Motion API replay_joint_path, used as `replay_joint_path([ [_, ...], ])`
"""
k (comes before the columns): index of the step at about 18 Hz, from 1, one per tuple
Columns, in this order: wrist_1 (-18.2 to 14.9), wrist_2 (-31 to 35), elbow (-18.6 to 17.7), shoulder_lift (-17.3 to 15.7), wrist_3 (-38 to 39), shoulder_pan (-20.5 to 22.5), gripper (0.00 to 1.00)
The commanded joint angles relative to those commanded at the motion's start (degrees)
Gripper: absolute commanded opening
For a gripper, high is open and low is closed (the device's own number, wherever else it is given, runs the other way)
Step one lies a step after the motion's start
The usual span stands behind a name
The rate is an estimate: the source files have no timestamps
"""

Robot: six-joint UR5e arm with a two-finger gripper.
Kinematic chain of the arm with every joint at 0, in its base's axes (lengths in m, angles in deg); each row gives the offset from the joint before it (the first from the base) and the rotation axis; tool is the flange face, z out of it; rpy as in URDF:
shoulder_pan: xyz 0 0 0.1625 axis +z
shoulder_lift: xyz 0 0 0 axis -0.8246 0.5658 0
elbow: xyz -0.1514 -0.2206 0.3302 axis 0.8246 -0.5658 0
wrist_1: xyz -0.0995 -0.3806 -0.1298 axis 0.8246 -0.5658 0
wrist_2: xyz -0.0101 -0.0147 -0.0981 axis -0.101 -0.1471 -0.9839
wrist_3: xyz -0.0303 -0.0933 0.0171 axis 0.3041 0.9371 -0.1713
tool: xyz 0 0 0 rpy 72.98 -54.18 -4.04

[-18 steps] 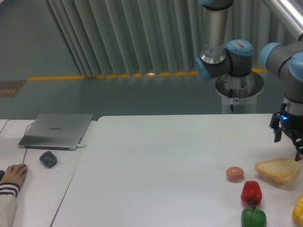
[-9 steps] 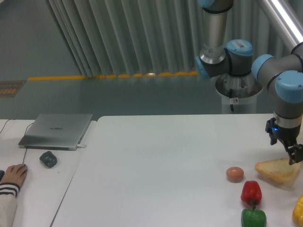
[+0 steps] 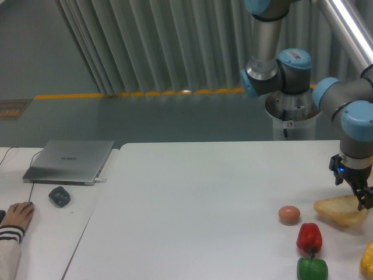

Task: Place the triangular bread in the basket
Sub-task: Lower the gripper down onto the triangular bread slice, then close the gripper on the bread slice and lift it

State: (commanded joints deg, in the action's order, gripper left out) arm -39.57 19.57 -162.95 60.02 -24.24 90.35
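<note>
white table (image 3: 192,198) | triangular bread (image 3: 338,212) | egg (image 3: 289,214) | peppers (image 3: 309,237)

Robotics lab or test hall, not a home. Industrial arm (image 3: 280,64) with blue joint caps bolted to a grey pedestal (image 3: 291,119) behind a plain white surface (image 3: 204,204). Grey floor with a yellow safety line (image 3: 140,94); ribbed grey curtain wall (image 3: 163,41) behind. Closed laptop (image 3: 70,161) and dark mouse (image 3: 59,196) on a side desk, an operator's hand (image 3: 18,214) resting beside them.
</note>
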Motion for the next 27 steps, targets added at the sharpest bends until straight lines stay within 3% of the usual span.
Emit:
replay_joint_path([
  [16,1.2,0.3,1.5,3.9,2.8,-0.7,0.99],
  [17,1.1,0.4,1.6,3.9,2.7,-0.7,0.88],
  [22,0.4,3.6,1.8,3.7,2.5,-1.0,0.17],
  [23,0.3,4.1,1.9,3.7,2.5,-1.3,0.08],
  [27,-2.9,4.5,3.7,3.7,2.5,-1.3,0.05],
])
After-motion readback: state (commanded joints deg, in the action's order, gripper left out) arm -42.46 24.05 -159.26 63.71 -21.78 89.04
